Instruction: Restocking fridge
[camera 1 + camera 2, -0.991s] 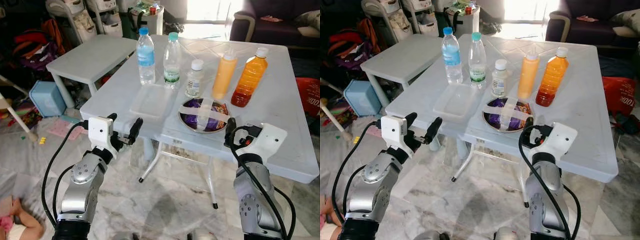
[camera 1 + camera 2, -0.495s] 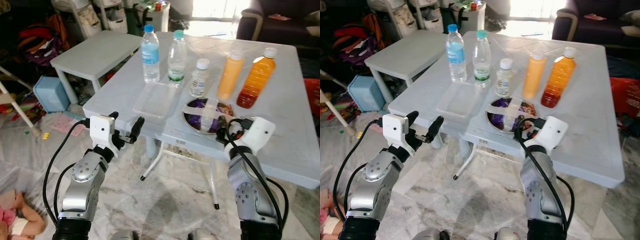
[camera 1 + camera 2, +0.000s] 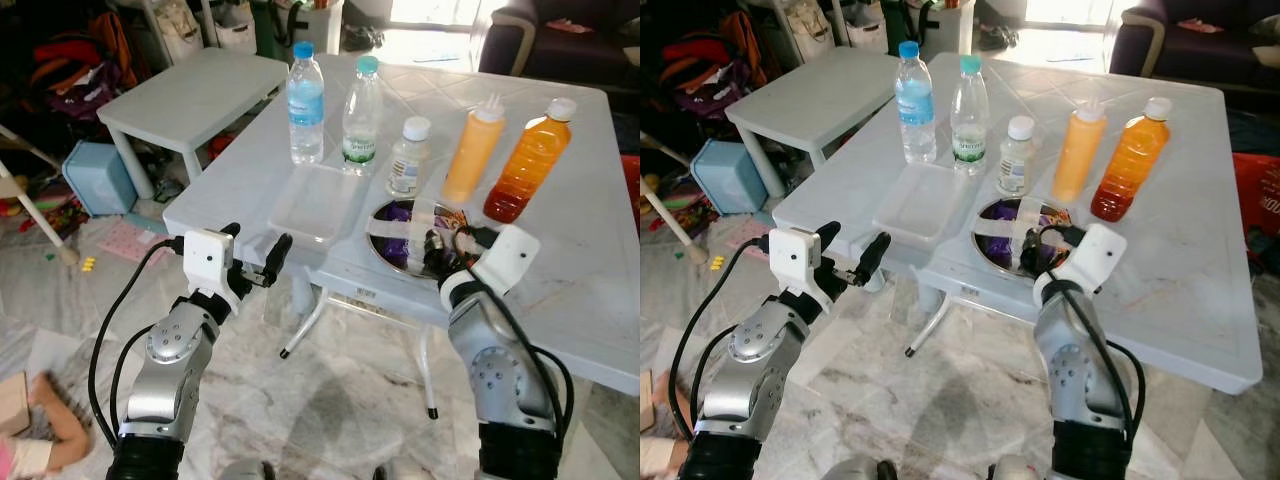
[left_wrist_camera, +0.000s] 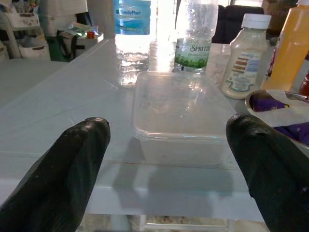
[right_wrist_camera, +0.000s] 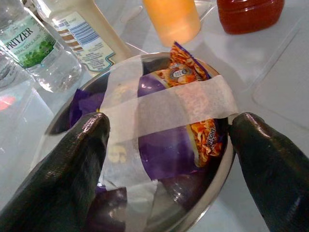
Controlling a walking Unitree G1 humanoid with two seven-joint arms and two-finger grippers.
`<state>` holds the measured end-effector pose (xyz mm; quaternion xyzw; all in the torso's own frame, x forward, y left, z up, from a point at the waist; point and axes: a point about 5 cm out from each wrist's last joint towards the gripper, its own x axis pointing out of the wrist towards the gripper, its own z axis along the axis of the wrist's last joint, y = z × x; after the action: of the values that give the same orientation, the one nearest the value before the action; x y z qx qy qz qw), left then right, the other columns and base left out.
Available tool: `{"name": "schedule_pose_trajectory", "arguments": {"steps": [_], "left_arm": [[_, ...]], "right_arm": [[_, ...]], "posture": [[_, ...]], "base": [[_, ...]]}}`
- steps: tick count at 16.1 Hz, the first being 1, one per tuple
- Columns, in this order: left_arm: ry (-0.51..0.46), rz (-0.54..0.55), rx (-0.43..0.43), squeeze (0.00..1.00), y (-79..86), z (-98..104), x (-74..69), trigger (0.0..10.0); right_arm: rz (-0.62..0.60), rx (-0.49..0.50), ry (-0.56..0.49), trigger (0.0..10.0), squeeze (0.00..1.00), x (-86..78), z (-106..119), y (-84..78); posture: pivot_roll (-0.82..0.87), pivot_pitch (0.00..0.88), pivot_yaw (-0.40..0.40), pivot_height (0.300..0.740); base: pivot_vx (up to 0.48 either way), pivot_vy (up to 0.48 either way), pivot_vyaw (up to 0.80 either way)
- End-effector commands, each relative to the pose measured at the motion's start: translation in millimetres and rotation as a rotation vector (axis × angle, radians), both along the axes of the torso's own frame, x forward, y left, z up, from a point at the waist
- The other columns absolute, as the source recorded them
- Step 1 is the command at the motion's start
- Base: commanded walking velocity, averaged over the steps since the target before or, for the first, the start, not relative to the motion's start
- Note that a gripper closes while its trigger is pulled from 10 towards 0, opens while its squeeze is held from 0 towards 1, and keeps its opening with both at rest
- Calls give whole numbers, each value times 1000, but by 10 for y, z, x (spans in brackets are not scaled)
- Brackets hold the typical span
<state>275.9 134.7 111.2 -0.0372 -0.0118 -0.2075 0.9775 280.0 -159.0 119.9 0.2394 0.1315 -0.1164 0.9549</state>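
Note:
On the white table (image 3: 570,290) stand a blue-capped water bottle (image 3: 305,100), a green-capped bottle (image 3: 362,110), a small white-capped bottle (image 3: 408,158), an orange squeeze bottle (image 3: 472,150) and an amber juice bottle (image 3: 525,160). In front of them lie a clear plastic container (image 3: 320,203) and a metal bowl (image 5: 217,186) of snack packets crossed with white tape. My right gripper (image 5: 169,140) is open, its fingers on either side of the bowl's near rim. My left gripper (image 4: 166,145) is open just short of the table edge, facing the clear container.
A smaller white table (image 3: 190,95) stands at the back left, with a blue box (image 3: 95,175) and clutter on the floor beside it. A dark sofa (image 3: 560,30) is at the back right. A person's limb (image 3: 40,445) lies on the floor at lower left.
My right gripper has turned and moved slightly at the metal bowl, still open. The left gripper has stayed by the table edge. The camera has shifted a little.

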Motion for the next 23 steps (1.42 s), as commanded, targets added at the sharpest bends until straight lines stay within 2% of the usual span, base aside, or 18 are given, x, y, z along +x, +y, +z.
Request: {"name": "schedule_pose_trajectory", "arguments": {"steps": [1, 6, 10, 14, 18, 20, 22, 23], "left_arm": [[-17, -10, 16, 0, -13, 38, 8, 10000], [-20, -12, 15, 0, -17, 45, 11, 10000], [-21, -20, 13, 0, -35, 50, 24, 10000], [-23, -24, 12, 0, -45, 51, 36, 10000], [-22, -19, 13, 0, -31, 48, 27, 10000], [-22, -20, 13, 0, -42, 43, 21, 10000], [-24, -28, 13, 0, -66, 49, 28, 10000], [-25, -32, 13, 0, -71, 53, 31, 10000]], "right_arm": [[28, 141, 53, 10000, 0, -40, -68, 305], [26, 64, -15, 10000, 0, -48, 158, 236], [19, 113, -5, 10000, 0, -71, 253, 291], [49, 235, 193, 10000, 0, -189, -9, 404], [80, 253, 219, 10000, 0, -182, -35, 440], [83, 308, 245, 10000, 0, -169, -90, 471], [63, 375, 269, 0, 0, -97, -153, 474], [55, 376, 276, 0, 0, -61, -165, 455]], "posture": [[-49, 4, 42, 740], [-54, 5, 44, 740], [-58, 4, 47, 740], [-52, 1, 35, 740], [-48, 2, 33, 740], [-46, 2, 35, 740], [-47, 3, 38, 740], [-44, 3, 39, 740]], "base": [[0, 0, 0], [0, 0, 0], [0, 0, 0], [0, 0, 0], [0, 0, 0], [0, 0, 0], [0, 0, 0], [0, 0, 0]]}}
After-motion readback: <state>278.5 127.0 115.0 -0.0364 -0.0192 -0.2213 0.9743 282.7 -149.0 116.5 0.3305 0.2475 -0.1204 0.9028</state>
